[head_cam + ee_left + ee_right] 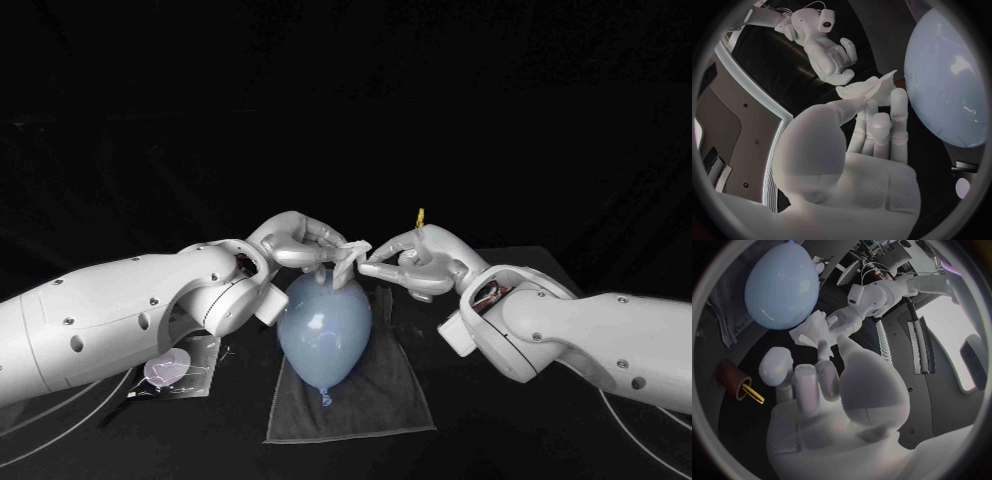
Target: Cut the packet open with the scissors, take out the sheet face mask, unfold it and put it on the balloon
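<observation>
Over the far end of the balloon (325, 330), a folded sheet face mask (351, 262), clamped at its left by the left hand (300, 242), its right side free near the right hand (411, 262). Directly beneath, lies near-to-far on a dark cloth (382, 405), nearer the left hand.

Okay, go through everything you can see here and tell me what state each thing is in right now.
sheet face mask: out of its packet, folded, held above the balloon.
balloon: inflated, bare, lying on the grey cloth.
left hand: pinching the mask.
right hand: empty, near the mask's other edge.
packet: lying flat beside the left arm.
yellow-handled tool: standing in a brown holder.
</observation>
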Action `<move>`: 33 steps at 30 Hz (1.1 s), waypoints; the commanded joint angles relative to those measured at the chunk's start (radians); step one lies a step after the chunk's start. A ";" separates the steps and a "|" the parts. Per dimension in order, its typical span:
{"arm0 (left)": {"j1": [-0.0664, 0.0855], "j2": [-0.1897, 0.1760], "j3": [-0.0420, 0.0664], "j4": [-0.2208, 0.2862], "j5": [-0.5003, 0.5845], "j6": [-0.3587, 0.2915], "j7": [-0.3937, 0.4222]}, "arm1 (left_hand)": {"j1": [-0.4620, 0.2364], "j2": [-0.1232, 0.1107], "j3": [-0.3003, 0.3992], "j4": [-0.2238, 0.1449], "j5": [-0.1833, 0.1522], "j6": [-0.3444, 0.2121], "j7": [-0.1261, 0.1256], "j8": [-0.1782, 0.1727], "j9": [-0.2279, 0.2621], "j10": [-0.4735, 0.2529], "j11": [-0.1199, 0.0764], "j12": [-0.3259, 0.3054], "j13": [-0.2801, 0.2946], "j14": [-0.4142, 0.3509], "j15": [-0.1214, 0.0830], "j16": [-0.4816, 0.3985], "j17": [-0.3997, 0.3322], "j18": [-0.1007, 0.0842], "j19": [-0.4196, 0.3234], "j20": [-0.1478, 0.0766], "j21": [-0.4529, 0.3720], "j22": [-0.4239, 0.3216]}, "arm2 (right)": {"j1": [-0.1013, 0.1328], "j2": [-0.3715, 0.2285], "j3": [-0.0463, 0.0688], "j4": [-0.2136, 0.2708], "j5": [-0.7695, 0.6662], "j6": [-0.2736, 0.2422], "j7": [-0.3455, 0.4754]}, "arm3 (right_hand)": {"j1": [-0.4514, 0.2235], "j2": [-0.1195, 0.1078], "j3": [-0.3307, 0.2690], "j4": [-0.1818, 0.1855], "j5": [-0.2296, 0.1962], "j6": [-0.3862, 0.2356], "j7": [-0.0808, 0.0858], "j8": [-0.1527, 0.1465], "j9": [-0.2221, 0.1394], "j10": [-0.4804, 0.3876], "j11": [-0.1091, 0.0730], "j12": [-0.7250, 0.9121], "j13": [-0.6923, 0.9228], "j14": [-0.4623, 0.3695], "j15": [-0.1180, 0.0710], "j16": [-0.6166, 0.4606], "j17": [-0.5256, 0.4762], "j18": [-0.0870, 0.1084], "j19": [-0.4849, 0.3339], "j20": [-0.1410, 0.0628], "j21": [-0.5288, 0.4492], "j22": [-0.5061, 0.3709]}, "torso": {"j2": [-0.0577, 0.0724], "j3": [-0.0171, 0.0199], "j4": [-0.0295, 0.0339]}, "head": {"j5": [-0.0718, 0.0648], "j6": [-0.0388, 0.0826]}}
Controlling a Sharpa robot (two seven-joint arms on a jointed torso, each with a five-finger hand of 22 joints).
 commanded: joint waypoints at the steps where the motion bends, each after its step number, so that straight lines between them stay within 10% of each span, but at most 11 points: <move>1: 0.000 0.003 0.001 0.002 0.007 0.000 0.005 | -0.007 0.006 0.003 -0.004 0.003 0.007 -0.001 0.016 0.004 0.007 -0.002 0.007 0.001 0.009 0.001 0.005 0.002 0.018 -0.002 -0.004 0.007 0.001 | -0.001 0.018 0.000 -0.020 0.019 -0.046 0.015 | 0.010 0.002 -0.007 0.000 0.007 -0.008 0.000 -0.005 -0.002 0.016 0.004 0.002 0.093 0.058 0.000 0.001 0.164 -0.007 -0.002 0.003 -0.003 -0.004 | 0.000 -0.0008 -0.0004 | 0.000 0.001; 27: 0.000 0.007 0.001 0.009 0.012 0.012 0.007 | -0.012 0.005 0.008 -0.009 0.004 0.008 -0.001 0.017 0.004 0.007 -0.002 0.007 0.001 0.010 0.001 0.005 0.002 0.018 -0.002 -0.004 0.009 0.002 | -0.002 0.096 0.001 -0.091 0.033 -0.078 0.014 | -0.017 -0.010 -0.075 0.044 0.004 -0.021 0.013 -0.030 -0.005 -0.008 0.018 -0.037 0.067 0.041 0.014 -0.022 0.140 0.005 -0.040 0.018 -0.049 -0.045 | 0.000 -0.0001 -0.0012 | -0.001 0.000; 33: 0.000 0.007 0.001 0.012 0.014 0.017 0.009 | -0.013 0.004 0.009 -0.011 0.004 0.009 -0.001 0.017 0.003 0.008 -0.002 0.007 0.001 0.010 0.001 0.005 0.002 0.018 -0.003 -0.004 0.010 0.003 | -0.003 0.104 0.001 -0.100 0.033 -0.089 0.008 | 0.035 0.044 -0.060 0.043 0.003 -0.001 0.004 -0.023 0.002 -0.001 0.010 -0.026 0.075 0.046 0.008 -0.014 0.147 0.002 -0.027 0.015 -0.036 -0.029 | 0.000 -0.0003 -0.0005 | -0.003 0.001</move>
